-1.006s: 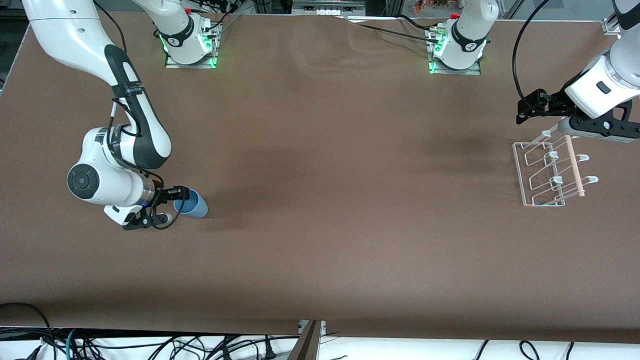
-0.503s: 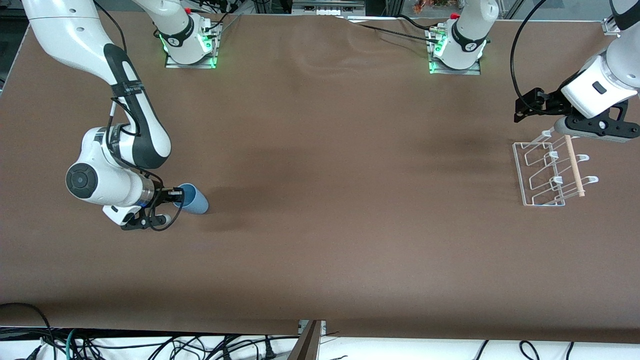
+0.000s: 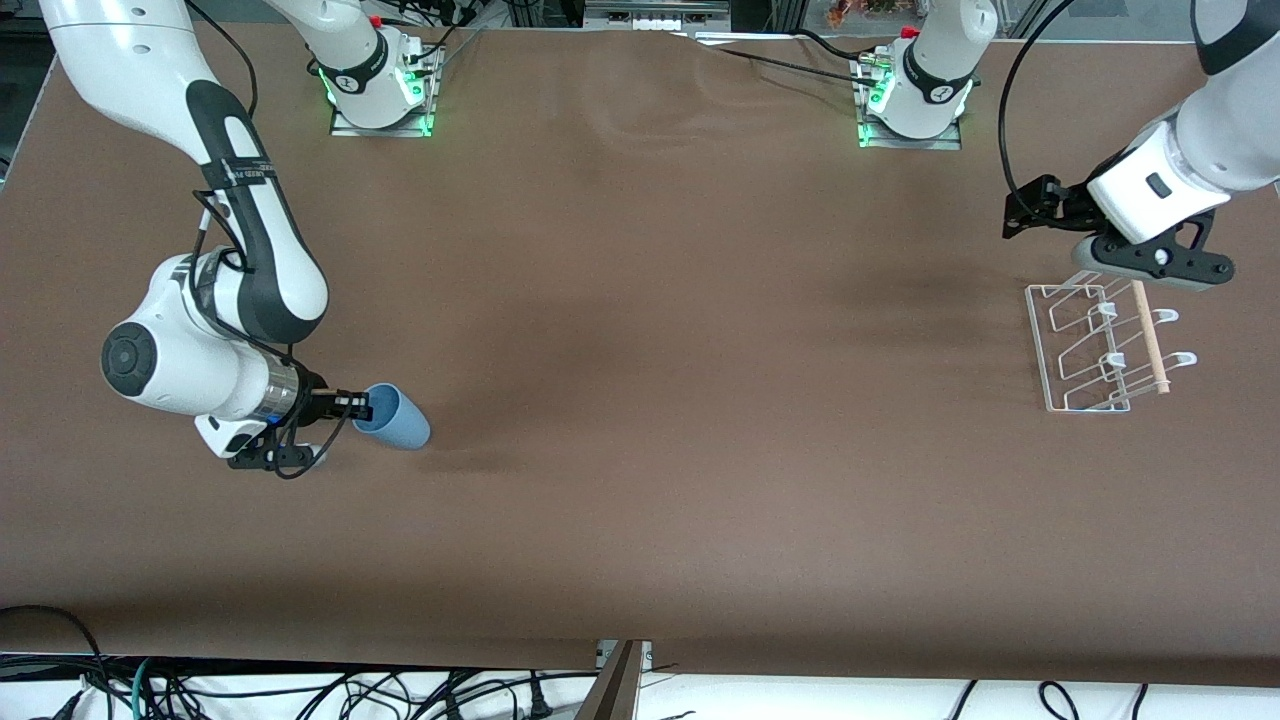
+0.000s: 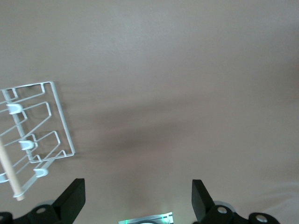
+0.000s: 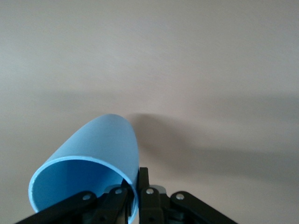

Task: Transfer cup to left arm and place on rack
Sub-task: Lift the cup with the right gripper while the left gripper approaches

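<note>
The light-blue cup (image 3: 397, 420) hangs tilted, low over the table at the right arm's end, its mouth turned toward the hand. My right gripper (image 3: 356, 404) is shut on its rim. In the right wrist view one finger sits inside the cup (image 5: 91, 156) and one outside, so the right gripper (image 5: 135, 186) pinches the wall. The white wire rack (image 3: 1037, 345) with its wooden dowel (image 3: 1148, 335) stands at the left arm's end. My left gripper (image 3: 1015, 212) hovers open and empty above the table just off the rack's edge. The left wrist view shows the rack (image 4: 62, 116) off to one side of the left gripper (image 4: 138, 198).
Brown cloth covers the whole table (image 3: 680, 400). The two arm bases (image 3: 380, 90) (image 3: 915, 100) stand along the table's edge farthest from the front camera. Cables lie below the table's edge nearest that camera.
My right gripper closed on the cup's rim, tipped the cup and carried it slightly toward the front camera. The left arm has drifted off the rack toward the table's middle.
</note>
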